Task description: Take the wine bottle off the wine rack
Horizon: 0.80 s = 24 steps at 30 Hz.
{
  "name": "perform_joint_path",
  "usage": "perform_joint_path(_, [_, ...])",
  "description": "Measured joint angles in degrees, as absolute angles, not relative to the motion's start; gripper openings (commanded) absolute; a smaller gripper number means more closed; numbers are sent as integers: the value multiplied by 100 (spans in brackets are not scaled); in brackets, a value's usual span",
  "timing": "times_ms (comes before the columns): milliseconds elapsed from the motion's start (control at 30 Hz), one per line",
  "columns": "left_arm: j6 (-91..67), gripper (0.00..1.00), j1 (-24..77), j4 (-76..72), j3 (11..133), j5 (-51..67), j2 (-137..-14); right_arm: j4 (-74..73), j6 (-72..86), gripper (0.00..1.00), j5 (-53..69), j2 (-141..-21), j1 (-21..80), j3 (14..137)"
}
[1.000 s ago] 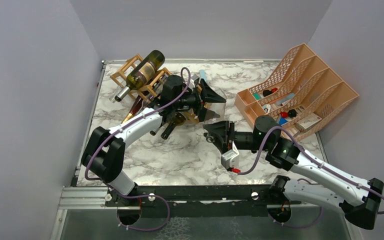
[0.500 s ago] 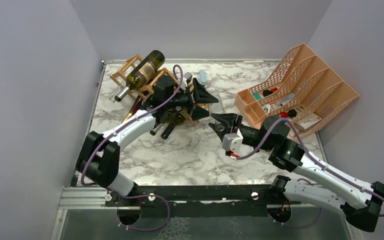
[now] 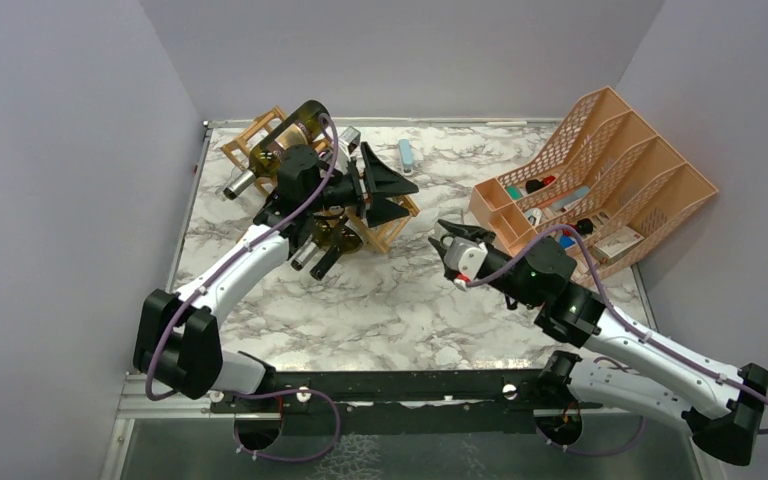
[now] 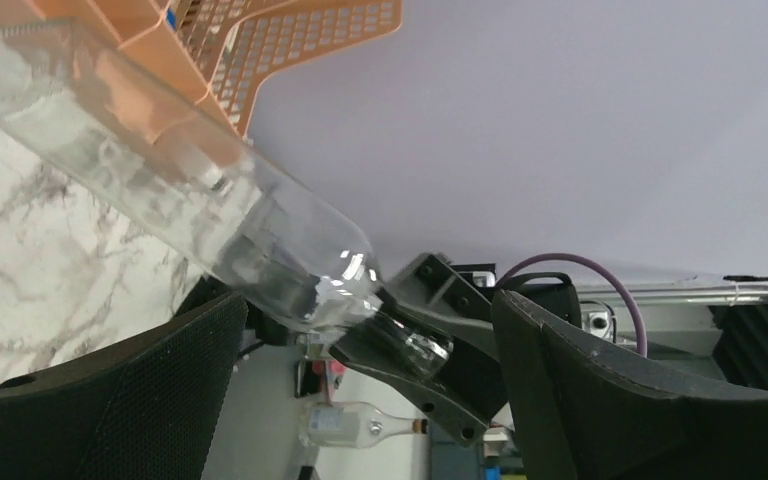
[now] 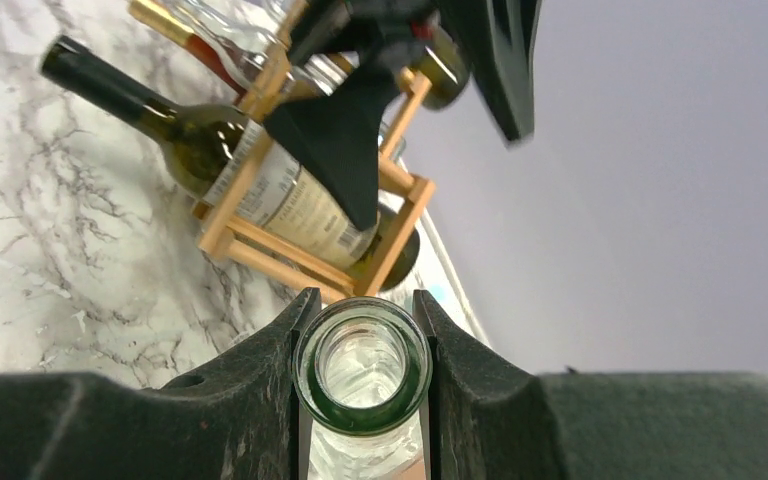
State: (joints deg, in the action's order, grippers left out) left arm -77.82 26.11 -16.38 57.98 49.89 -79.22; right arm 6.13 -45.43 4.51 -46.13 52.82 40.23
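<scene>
Gripping a clear bottle (image 5: 362,378) by the neck in the right gripper (image 5: 362,325), mouth toward the lens. Beyond, on the marble table (image 5: 80,260), a wooden rack (image 5: 400,215) with a dark labelled bottle (image 5: 200,140) through it, neck up-left. Over the rack, the left gripper (image 5: 440,180), spread wide, one finger across the label.

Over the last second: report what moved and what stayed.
The left gripper, already open, drew back over the wine rack. The right gripper, shut on the bottle's neck, swung it slightly right, toward the peach organizer. The rack's other bottles shifted slightly; the organizer stayed put.
</scene>
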Motion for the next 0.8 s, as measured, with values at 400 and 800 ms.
perform_joint_path(400, [-6541,99,2552,-1096,7150,5026,-7402,655,-2884,1,-528,-5214,4748,4121])
perform_joint_path(800, [-3496,99,2552,2300,8270,3782,-6552,685,-1247,1,-797,-6639,3444,4995])
